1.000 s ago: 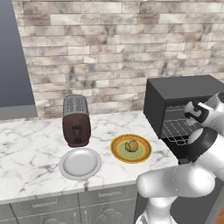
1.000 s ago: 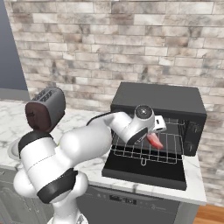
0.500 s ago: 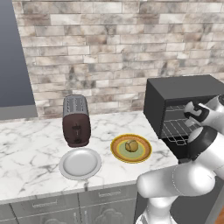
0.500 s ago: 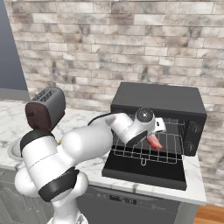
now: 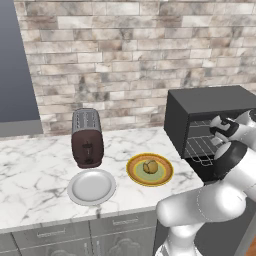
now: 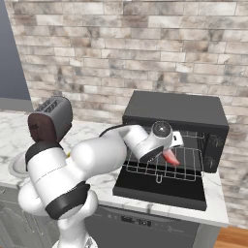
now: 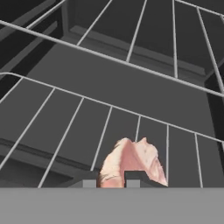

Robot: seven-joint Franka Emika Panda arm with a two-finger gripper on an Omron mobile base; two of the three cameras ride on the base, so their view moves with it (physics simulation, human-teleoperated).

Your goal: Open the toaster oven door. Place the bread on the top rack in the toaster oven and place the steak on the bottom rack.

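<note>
The black toaster oven [image 6: 174, 115] stands with the toaster oven door [image 6: 162, 188] folded down flat. My gripper [image 6: 169, 147] reaches into the oven mouth, shut on the steak [image 6: 170, 157], a pinkish-red slab hanging just above the bottom rack [image 6: 156, 168]. In the hand view the steak [image 7: 131, 162] sits between my gripper's [image 7: 111, 180] tips, with the wire grid of the bottom rack [image 7: 65, 118] beneath it. The top rack [image 5: 204, 123] shows as thin wires higher inside the oven. The bread [image 5: 150, 166], a small tan roll, lies on a yellow-rimmed green plate [image 5: 134, 172] left of the oven.
A bare grey-white plate [image 5: 91, 186] lies near the counter's front edge. A dark brown slot toaster [image 5: 86, 137] stands behind it. The brick wall backs the marble counter [image 5: 30, 175]. My arm's elbow arcs over the counter between the plates and the oven.
</note>
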